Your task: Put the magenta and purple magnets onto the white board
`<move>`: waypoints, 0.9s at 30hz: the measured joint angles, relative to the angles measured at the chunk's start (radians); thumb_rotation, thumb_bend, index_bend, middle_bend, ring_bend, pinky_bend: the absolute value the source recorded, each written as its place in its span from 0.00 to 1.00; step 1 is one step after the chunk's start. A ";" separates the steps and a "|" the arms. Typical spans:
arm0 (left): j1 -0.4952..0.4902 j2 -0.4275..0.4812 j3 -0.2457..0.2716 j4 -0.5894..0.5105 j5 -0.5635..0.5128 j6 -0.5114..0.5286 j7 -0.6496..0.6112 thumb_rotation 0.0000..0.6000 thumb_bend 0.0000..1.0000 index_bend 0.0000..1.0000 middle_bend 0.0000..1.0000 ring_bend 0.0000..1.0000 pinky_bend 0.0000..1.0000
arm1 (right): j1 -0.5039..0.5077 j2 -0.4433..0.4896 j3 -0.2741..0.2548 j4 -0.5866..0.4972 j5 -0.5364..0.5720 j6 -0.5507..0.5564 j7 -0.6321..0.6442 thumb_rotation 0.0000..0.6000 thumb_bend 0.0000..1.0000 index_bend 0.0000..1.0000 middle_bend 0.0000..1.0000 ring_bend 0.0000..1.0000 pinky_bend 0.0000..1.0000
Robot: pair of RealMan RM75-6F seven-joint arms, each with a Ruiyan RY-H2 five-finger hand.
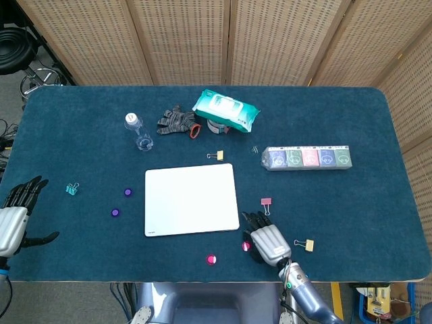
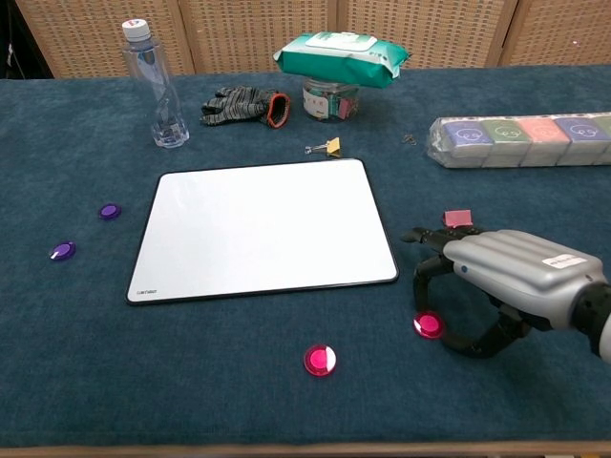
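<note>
The white board lies flat in the middle of the blue table. Two purple magnets sit left of it, seen in the chest view as the far purple magnet and the near purple magnet. One magenta magnet lies in front of the board. A second magenta magnet lies on the cloth under my right hand, whose fingers arch over it with the thumb apart. My left hand hovers open at the table's left edge.
A clear bottle, a dark glove and a wipes pack on a jar stand at the back. A row of packaged boxes lies back right. Binder clips: pink, yellow, teal.
</note>
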 measured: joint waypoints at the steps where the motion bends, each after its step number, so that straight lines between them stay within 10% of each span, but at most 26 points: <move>1: 0.000 0.000 0.000 0.000 0.000 0.000 0.000 1.00 0.02 0.00 0.00 0.00 0.00 | 0.001 -0.002 -0.001 0.001 0.001 -0.001 0.004 1.00 0.35 0.49 0.00 0.00 0.00; 16: 0.001 0.002 -0.003 -0.002 -0.004 -0.008 0.000 1.00 0.02 0.00 0.00 0.00 0.00 | 0.002 0.004 0.020 -0.031 0.009 0.022 0.063 1.00 0.39 0.57 0.00 0.00 0.00; 27: 0.001 0.004 -0.004 -0.005 -0.005 -0.013 -0.001 1.00 0.02 0.00 0.00 0.00 0.00 | 0.077 -0.014 0.135 -0.067 0.109 0.010 0.026 1.00 0.39 0.56 0.00 0.00 0.00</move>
